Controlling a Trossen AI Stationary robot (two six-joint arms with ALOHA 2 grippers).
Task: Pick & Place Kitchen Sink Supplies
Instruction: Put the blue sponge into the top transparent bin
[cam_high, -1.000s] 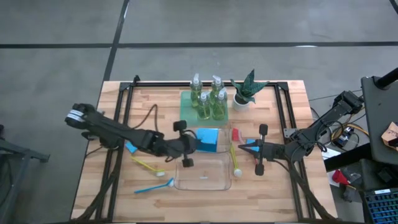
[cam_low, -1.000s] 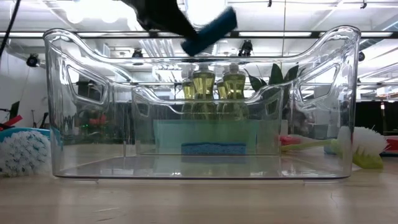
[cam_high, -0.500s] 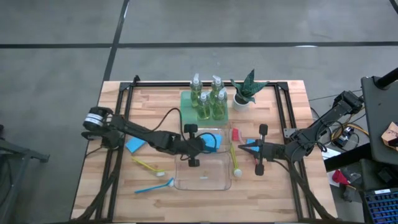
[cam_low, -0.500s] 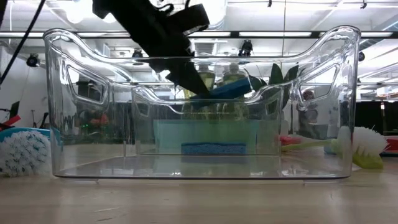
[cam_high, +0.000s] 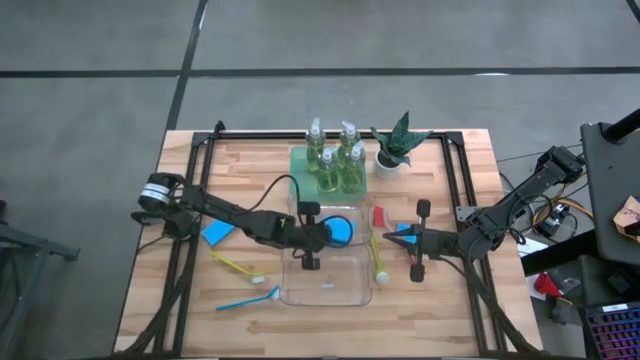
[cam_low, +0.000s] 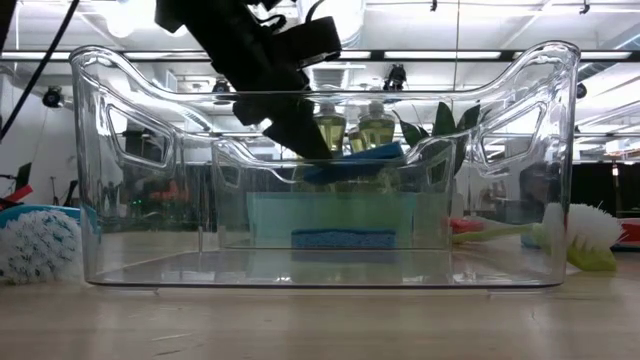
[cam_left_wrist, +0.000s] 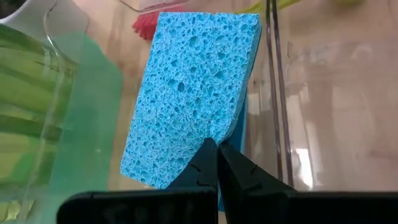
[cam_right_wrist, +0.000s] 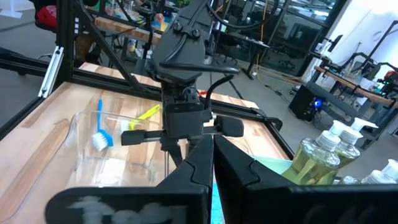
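No legible text, label, brand, number or sign found in any view; the pump bottles carry no readable label; the clear bins bear no marking; background room fixtures show nothing that can be read.

— What sort of room am I driving this rig in?

— A robotics lab or workshop, I'd say. My wooden table sits in a black metal frame on a bare grey concrete floor.

— Anything beyond the table's edges?

— Ceiling strip lights, other benches crowded with cables and gear — nothing homely.
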